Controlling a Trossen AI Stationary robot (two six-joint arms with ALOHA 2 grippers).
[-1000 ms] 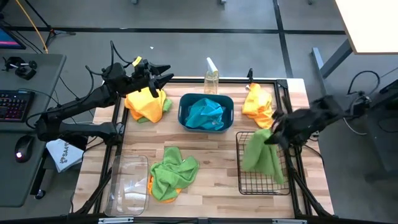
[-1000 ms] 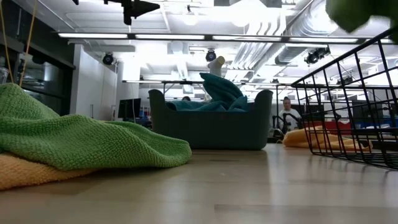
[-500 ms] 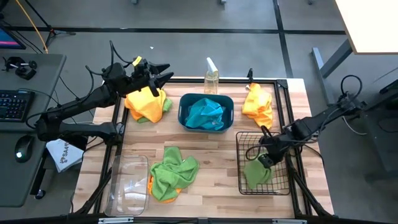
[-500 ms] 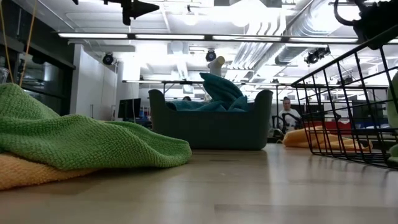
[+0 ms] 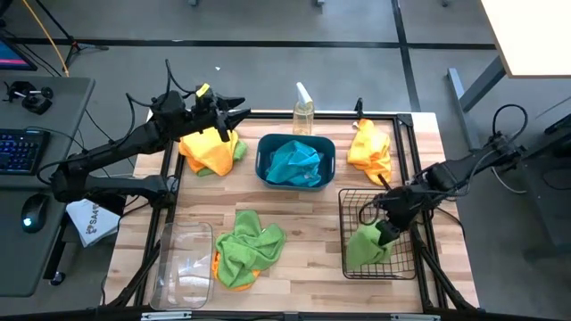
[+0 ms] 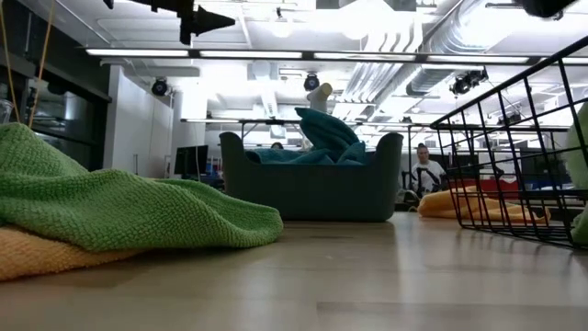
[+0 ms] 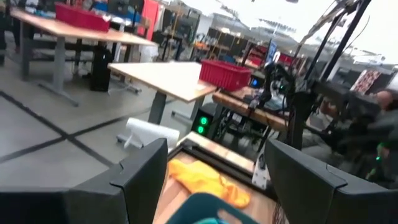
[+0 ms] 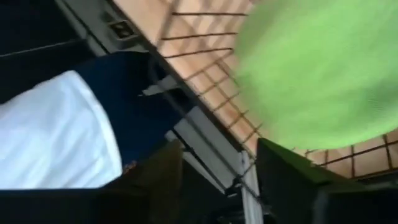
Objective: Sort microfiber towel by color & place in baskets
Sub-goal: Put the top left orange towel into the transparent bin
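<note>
A lime green towel (image 5: 364, 246) lies on the floor of the black wire basket (image 5: 348, 201) at the near right, also seen in the right wrist view (image 8: 317, 68). My right gripper (image 5: 385, 230) stands open just above the towel's right part, with nothing between its fingers. My left gripper (image 5: 239, 109) hangs open in the air over the far left, beside an orange-and-green towel pile (image 5: 210, 150). Turquoise towels (image 5: 294, 165) fill the teal tub (image 5: 263, 171). Another green towel (image 5: 252, 242) lies on an orange one at the near middle.
A clear bin (image 5: 183, 263) stands at the near left corner. An orange towel (image 5: 370, 150) lies at the far right, behind the wire basket. A spray bottle (image 5: 303, 111) stands at the far edge behind the tub. Bare wood shows between tub and near edge.
My right gripper has come down into the wire basket with the green towel, which hung spread below it a second ago. The towel has sunk onto the basket floor and now lies bunched there, free of the fingers.
</note>
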